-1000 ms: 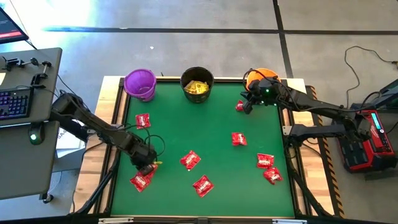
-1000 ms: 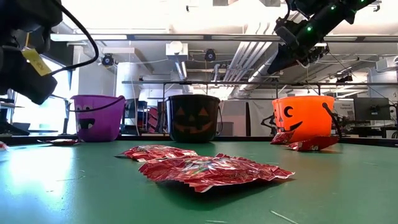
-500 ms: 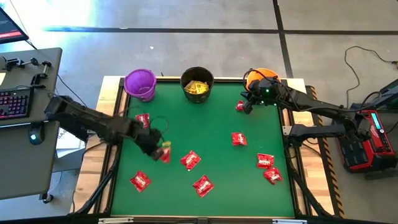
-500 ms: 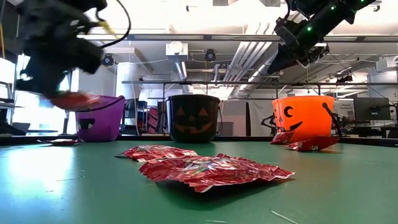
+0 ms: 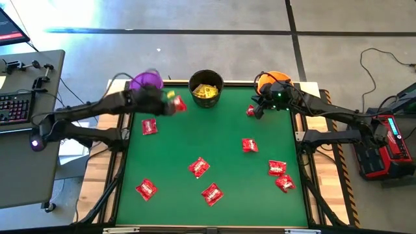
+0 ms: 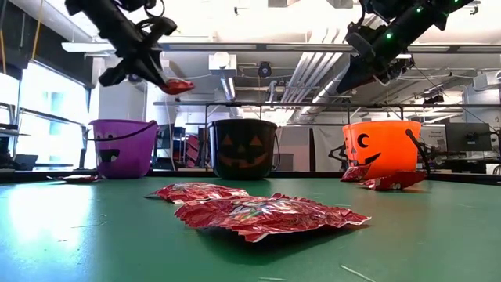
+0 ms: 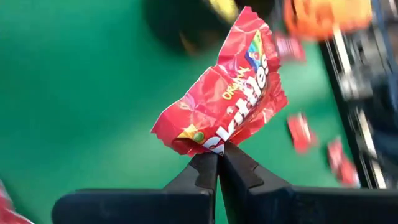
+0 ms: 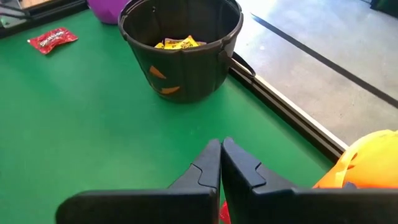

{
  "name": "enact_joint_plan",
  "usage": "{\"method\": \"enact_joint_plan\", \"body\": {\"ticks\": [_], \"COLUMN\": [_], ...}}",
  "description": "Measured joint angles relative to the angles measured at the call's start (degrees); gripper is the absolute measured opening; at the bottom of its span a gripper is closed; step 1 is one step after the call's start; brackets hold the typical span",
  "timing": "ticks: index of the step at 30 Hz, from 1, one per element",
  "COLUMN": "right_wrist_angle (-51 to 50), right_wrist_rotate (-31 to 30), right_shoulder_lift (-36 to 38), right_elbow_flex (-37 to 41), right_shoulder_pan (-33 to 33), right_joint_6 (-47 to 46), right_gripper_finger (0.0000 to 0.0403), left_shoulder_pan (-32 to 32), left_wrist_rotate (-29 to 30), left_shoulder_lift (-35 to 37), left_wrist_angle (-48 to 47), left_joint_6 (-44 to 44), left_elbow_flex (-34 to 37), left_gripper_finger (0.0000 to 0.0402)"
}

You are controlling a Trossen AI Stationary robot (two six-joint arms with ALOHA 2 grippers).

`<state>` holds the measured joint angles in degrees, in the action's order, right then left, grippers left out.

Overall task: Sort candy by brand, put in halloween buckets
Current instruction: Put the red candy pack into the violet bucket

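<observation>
since 1 second ago the left gripper [image 5: 170, 104] has swung from the table's near-left area toward the far edge, clenching a red packet [image 7: 227, 109] between the purple bucket [image 5: 144, 80] and black bucket [image 5: 206, 88]; the right gripper [image 5: 255, 110], clamped empty, is hovering beside the orange bucket [image 5: 268, 80].

Crumpled red Skittles packet [image 7: 227, 102] aloft between purple bucket [image 5: 144, 80] and black bucket [image 5: 206, 88], yellow packets [image 8: 176, 43] inside the latter
</observation>
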<state>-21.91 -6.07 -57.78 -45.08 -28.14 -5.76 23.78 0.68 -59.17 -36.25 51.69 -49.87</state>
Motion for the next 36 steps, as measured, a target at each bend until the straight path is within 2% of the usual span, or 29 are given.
{"method": "enact_joint_plan", "body": {"ticks": [5, 12, 18, 25, 36], "right_wrist_angle": [0.0, 0.0, 0.0, 0.0, 1.3], "right_wrist_rotate": [0.0, 0.0, 0.0, 0.0, -1.5], "right_shoulder_lift": [0.0, 0.0, 0.0, 0.0, 0.0], "right_elbow_flex": [0.0, 0.0, 0.0, 0.0, 0.0], "right_shoulder_pan": [0.0, 0.0, 0.0, 0.0, 0.0], "right_joint_6": [-1.8, -1.9, -3.2, -3.2, -2.8], "right_gripper_finger": [0.0000, 0.0000, 0.0000, 0.0000, 0.0000], "left_shoulder_pan": [9.7, 20.2, 27.2, 30.1, 31.0], "left_wrist_rotate": [4.0, 4.6, 9.4, 12.2, 12.4], "left_shoulder_lift": [-0.1, -0.1, -0.1, -1.5, -10.9], "left_wrist_angle": [-0.9, 1.0, -5.0, -8.9, -9.5], "left_joint_6": [-2.7, -8.3, -13.2, -18.7, -21.5], "left_elbow_flex": [-2.4, -2.8, -2.8, -2.7, -2.6], "left_gripper_finger": [0.0001, 0.0001, 0.0000, 0.0000, 0.0004]}}
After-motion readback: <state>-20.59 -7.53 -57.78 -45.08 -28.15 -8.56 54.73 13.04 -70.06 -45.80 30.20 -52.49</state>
